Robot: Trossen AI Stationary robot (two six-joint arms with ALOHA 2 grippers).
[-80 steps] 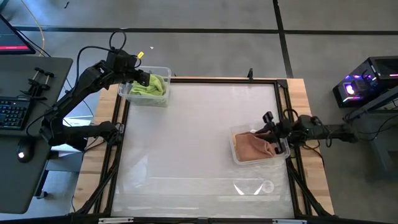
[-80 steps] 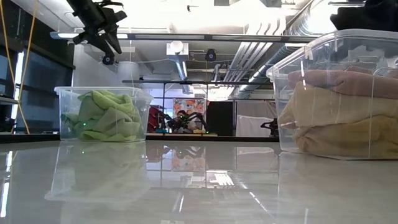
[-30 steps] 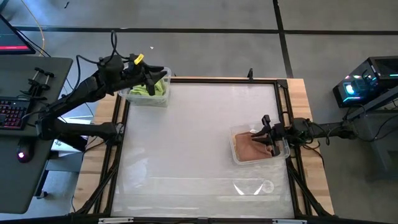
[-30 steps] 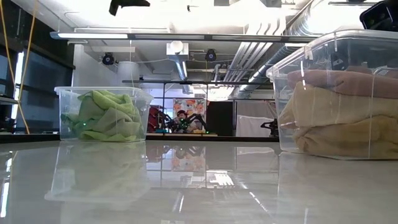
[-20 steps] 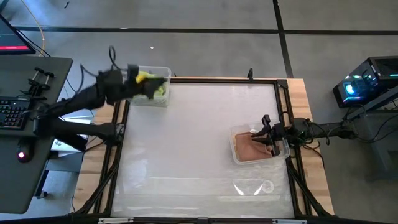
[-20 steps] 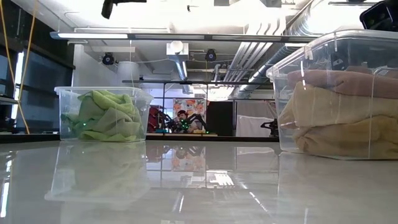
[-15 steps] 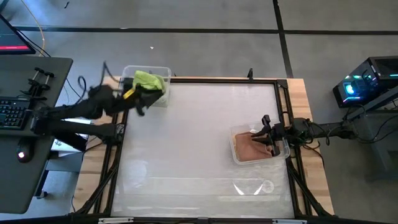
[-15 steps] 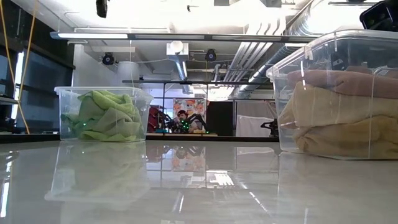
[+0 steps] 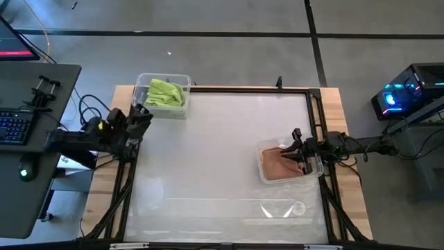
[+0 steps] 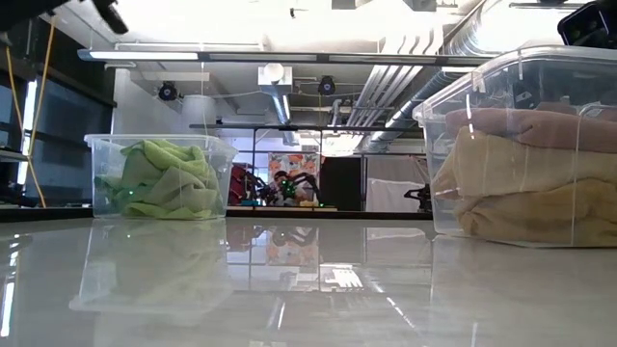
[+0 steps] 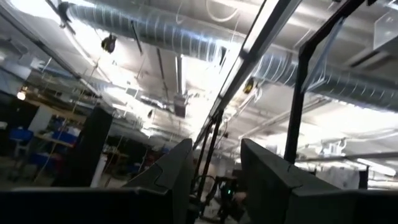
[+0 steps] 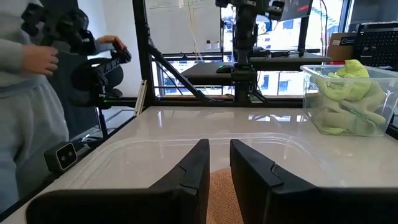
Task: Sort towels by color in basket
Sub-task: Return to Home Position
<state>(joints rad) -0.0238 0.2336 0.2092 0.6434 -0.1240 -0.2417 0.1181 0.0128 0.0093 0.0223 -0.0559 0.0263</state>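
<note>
We're seeing the green towels [image 9: 166,92] bunched in the clear left bin [image 9: 182,78] at 11 o'clock on the table [image 9: 222,132]. The peach and brown towels [image 9: 277,167] are stacked in the right bin [image 9: 261,172] at 3 o'clock. We're not spotting any loose towel, so we're judging the colour split done.

We're holding the left arm [image 9: 97,135] folded off the 9 o'clock edge, left jaws open and empty, pointing at the ceiling, probably to clear the bin. The right arm [image 9: 354,147] is hanging just over the right bin, right jaws narrowly parted, gripping nothing. We're guessing it needs to lift out next; mind the rim.
</note>
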